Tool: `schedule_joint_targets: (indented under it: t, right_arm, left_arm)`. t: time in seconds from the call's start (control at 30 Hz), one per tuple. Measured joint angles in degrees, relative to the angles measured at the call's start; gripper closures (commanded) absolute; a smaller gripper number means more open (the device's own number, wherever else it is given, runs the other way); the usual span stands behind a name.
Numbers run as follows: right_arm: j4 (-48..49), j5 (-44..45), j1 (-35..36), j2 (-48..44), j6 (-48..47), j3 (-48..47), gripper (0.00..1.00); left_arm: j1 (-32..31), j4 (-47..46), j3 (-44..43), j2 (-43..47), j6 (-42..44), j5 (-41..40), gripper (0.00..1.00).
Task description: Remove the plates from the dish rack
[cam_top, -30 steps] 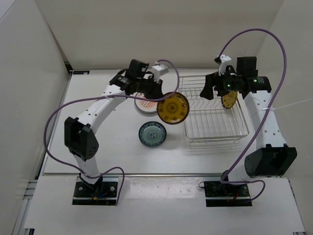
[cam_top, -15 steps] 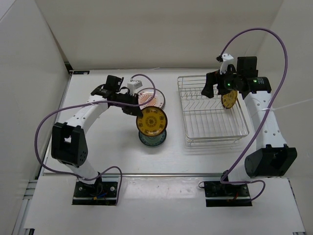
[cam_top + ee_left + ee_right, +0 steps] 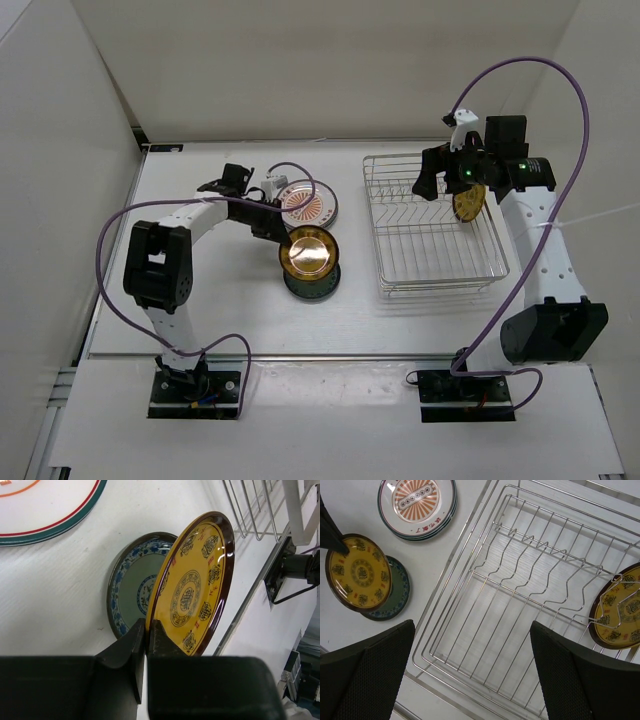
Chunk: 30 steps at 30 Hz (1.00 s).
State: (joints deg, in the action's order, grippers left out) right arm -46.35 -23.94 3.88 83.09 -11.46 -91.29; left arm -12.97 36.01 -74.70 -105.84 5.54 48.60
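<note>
Your left gripper (image 3: 146, 629) clamped on yellow plate (image 3: 192, 587) rim, tilted over teal plate (image 3: 131, 587), striped plate (image 3: 417, 502) nearby; right gripper (image 3: 470, 672) wide open, empty, above dish rack (image 3: 436, 250); last racked plate (image 3: 614, 616) remains, job nearly done

White table (image 3: 225, 325) between plain white walls (image 3: 300, 70), metal rail (image 3: 55, 420) at corner

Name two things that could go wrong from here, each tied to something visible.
1. The left gripper pinches the held yellow plate only at its rim, tilted above the blue-patterned plate; released at that tilt, it may drop hard and chip both.
2. The racked yellow plate stands behind a wire loop at the dish rack's side; the open right gripper could snag wires reaching for it.
</note>
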Motion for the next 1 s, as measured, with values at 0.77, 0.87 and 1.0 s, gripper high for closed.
schedule_joint_targets:
  t: [0.77, 0.87, 1.0]
  right_arm:
    - [-0.2, -0.7, 0.0, -3.3, -0.7, 0.0, 0.00]
    - [-0.2, -0.9, 0.0, -3.3, -0.7, 0.0, 0.00]
    - [-0.2, -0.9, 0.0, -3.6, -0.7, 0.0, 0.00]
  left_arm:
    - [-0.9, -4.6, 4.6, -4.6, -2.1, 0.0, 0.83]
    - [-0.9, -4.9, 4.6, -4.9, -2.6, -0.2, 0.77]
    - [-0.9, -5.0, 4.6, -6.5, -3.1, -0.3, 0.70]
